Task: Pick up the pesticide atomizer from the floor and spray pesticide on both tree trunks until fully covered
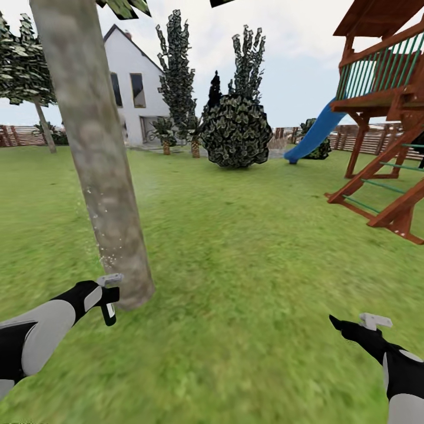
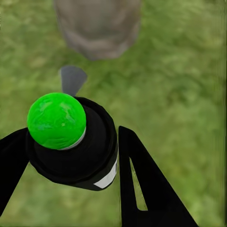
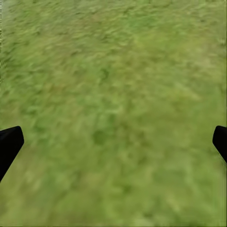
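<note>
While the lawn [image 1: 247, 247] lies blurred in both wrist views, the left hand [image 2: 71, 156] is seen clenched around the pesticide atomizer [image 2: 71, 142], whose black body is gripped between the two black fingers [image 2: 142, 189]. A bright green round cap [image 2: 56, 120] is seen on the atomizer in the left wrist view. In the head view the atomizer [image 1: 109, 303] is held just beside the base of the near tree [image 1: 100, 153], whose pale grey-brown trunk leans slightly. Fine whitish speckles of pesticide [image 1: 109, 247] are noted on the lower trunk. The right hand [image 3: 113, 142] is held spread wide over bare grass; nothing is gripped and nothing is touched. A second tree [image 1: 26, 70] is recorded far off by the fence [image 1: 17, 135].
</note>
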Controlling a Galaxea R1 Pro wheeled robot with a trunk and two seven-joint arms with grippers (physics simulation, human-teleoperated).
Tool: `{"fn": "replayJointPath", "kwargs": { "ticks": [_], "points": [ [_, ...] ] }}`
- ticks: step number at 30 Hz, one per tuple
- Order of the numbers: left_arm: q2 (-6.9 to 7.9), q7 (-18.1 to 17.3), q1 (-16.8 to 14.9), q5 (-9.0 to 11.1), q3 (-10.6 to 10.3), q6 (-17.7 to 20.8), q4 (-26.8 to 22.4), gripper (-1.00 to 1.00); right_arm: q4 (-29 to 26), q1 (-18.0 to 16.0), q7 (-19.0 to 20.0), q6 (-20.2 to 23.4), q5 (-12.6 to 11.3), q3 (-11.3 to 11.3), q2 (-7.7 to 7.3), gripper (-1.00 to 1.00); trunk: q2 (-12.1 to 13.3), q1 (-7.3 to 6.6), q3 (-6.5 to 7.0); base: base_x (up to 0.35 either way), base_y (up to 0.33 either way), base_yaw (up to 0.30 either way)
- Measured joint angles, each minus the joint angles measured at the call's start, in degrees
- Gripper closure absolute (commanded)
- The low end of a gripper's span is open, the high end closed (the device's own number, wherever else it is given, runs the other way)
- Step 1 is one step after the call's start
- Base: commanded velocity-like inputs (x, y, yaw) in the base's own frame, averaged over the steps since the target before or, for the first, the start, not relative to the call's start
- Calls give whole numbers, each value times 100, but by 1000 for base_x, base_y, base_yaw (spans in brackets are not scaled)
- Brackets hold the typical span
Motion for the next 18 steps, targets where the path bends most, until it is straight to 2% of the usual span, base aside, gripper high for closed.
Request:
{"fn": "replayJointPath", "kwargs": {
  "ticks": [18],
  "points": [
    [-43, 0, 0, -1, -3, 0, 0, 100, 0, 0, 0, 0, 0, 0, 0, -100, 0, 0, 0, 137, -291, 252]
  ]
}}
